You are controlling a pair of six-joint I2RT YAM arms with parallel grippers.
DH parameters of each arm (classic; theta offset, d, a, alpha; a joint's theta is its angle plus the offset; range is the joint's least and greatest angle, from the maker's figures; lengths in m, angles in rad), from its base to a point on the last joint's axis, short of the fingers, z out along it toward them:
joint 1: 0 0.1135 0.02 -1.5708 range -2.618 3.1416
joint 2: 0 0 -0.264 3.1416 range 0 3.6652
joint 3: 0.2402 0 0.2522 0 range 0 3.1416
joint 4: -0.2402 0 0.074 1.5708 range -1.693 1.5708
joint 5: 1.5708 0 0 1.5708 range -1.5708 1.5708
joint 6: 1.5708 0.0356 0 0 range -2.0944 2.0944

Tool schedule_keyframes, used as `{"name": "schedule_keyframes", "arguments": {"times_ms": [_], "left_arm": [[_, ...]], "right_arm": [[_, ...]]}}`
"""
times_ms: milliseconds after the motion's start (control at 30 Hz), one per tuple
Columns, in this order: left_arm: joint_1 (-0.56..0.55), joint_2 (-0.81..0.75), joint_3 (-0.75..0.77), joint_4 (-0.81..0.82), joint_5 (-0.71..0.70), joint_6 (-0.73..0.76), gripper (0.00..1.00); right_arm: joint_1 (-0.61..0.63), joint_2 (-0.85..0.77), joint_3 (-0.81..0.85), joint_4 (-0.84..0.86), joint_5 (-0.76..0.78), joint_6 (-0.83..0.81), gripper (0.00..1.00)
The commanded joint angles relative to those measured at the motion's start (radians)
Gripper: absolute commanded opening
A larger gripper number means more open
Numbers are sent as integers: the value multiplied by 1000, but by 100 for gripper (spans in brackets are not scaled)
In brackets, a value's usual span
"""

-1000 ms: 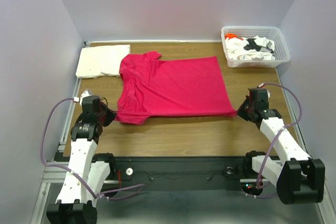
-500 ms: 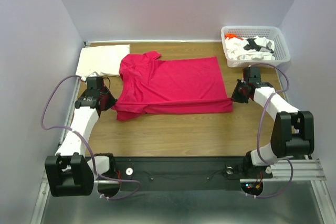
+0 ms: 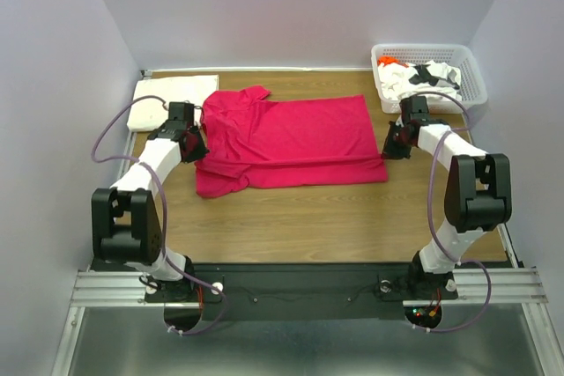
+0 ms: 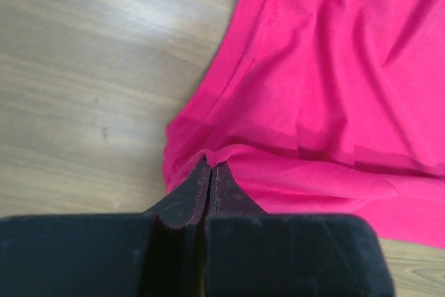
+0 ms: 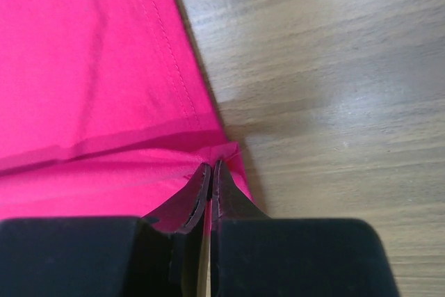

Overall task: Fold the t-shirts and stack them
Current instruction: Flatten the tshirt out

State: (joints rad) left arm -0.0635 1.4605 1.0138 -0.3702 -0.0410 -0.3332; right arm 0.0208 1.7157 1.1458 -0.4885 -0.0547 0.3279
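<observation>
at the middle of the wood table (image 3: 308, 217), seen from the top cam, the magenta-red t-shirt (image 3: 291, 134) lies spread flat. its collar end points to 9 o'clock and its hem end to 3 o'clock. a crease runs l-to-r across its near part. the strip along the 6 o'clock edge looks doubled back over the body, tho the top cam is too coarse to say how far it laps. one sleeve sticks out at the shirt's 11 o'clock corner, and more cloth bunches at its 7 o'clock corner.

the left gripper (image 3: 197, 141) sits low at the shirt's 9 o'clock edge. on the left wrist cam its jaws are pressed together w/ a pinch of magenta cloth clamped at the tips. a small ridge of fabric rises to them, and bare wood shows toward 9 o'clock.

the right gripper (image 3: 389, 143) sits at the shirt's 3 o'clock edge, also low. on the right wrist cam its jaws are clamped tight on the corner of the stitched hem. the seam runs up toward 11 o'clock, and bare wood shows toward 3 o'clock.

the cream-white t-shirt (image 3: 172, 99) lies folded flat at the table's 10 o'clock corner, just beside the magenta sleeve. the left arm crosses its near edge.

the basket (image 3: 472, 85), a white lattice one, stands at the 2 o'clock corner, apart from the magenta shirt. the printed t-shirts (image 3: 425, 77) are crumpled inside it, white w/ black marks, w/ a bit of orange at the basket's 10 o'clock corner.
</observation>
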Motion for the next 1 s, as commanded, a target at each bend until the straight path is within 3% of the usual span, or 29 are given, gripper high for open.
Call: {"name": "schedule_keyframes", "arguments": {"times_ms": [0,133,167,233,267,333,433,733,967], "left_arm": [[-64,40,101,25,-85,60,7],[-107,115,167,37,-154,62,12],[-108,121,180,37,-186,57,19],[-108,124,201,33,-218,39,27],[-108,117,201,24,-250,31,37],[-108,77,178,14,-276,14,62],[-108,-24,87,-10,-283,-52,76],[-108,-383,-290,-38,-206,-340,80],[-98,-387,-408,52,-169,-449,80]], "right_arm": [[4,16,60,-24,-13,-24,3],[14,45,112,-24,-23,-18,15],[16,54,123,-24,-28,-16,26],[15,56,143,-25,-28,-3,37],[14,44,143,-25,-27,3,44],[14,18,134,-27,-8,25,48],[15,-54,79,-28,16,55,55],[-1,-238,-201,37,-63,200,63],[-7,-234,-290,122,-91,283,63]]}}
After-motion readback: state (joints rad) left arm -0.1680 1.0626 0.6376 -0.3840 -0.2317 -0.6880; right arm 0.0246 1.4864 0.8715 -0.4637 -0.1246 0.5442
